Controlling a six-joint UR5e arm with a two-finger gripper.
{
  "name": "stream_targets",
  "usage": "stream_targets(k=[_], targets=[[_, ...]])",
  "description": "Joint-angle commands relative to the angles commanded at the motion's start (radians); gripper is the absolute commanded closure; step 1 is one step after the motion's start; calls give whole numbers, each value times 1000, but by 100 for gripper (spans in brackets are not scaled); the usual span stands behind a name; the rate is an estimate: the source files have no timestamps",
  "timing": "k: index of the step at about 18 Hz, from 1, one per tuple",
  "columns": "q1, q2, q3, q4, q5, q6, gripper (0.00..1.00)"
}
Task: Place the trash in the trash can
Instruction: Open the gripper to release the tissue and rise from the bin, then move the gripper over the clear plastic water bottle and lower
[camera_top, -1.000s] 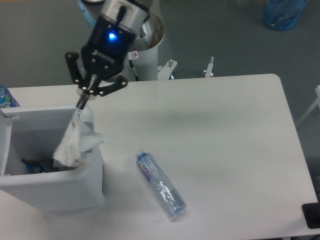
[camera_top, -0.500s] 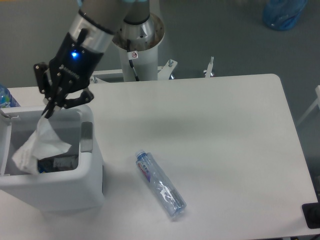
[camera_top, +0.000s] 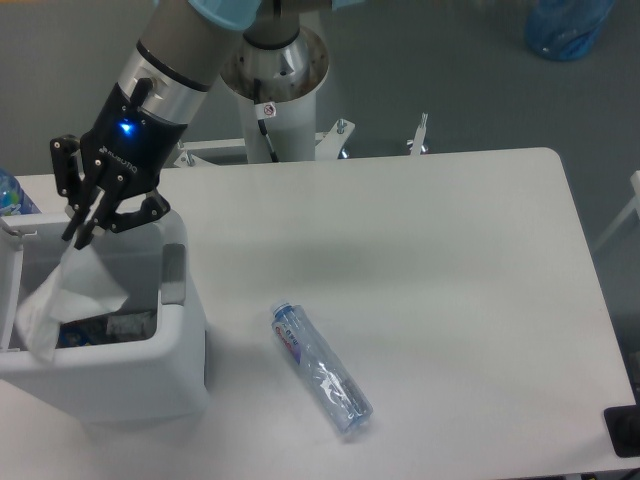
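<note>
Crumpled paper (camera_top: 65, 300) hangs inside the trash can (camera_top: 130, 375) opening, directly below the gripper (camera_top: 80, 237), whose fingertips pinch its top corner, nearly closed. Bottle (camera_top: 322, 371) lies on the table (camera_top: 430, 260), well right of the can.

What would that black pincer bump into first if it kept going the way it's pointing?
Beyond the crumpled white paper sheet it holds, the pincer points down and left into the white boxy plastic bin. It would probably meet the rubbish inside or the bin's left wall first; depth is hard to judge.
</note>
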Motion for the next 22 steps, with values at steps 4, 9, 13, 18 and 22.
stream_targets(k=[4,9,13,18,22], targets=[[29,-2,5,-2,2,-2,2],[110,-3,17,-6,14,-31,1],[156,-37,80,-3,69,-138,0],[169,-112,152,-11,369,-166,0],[182,-159,156,-11,466,-169,0]])
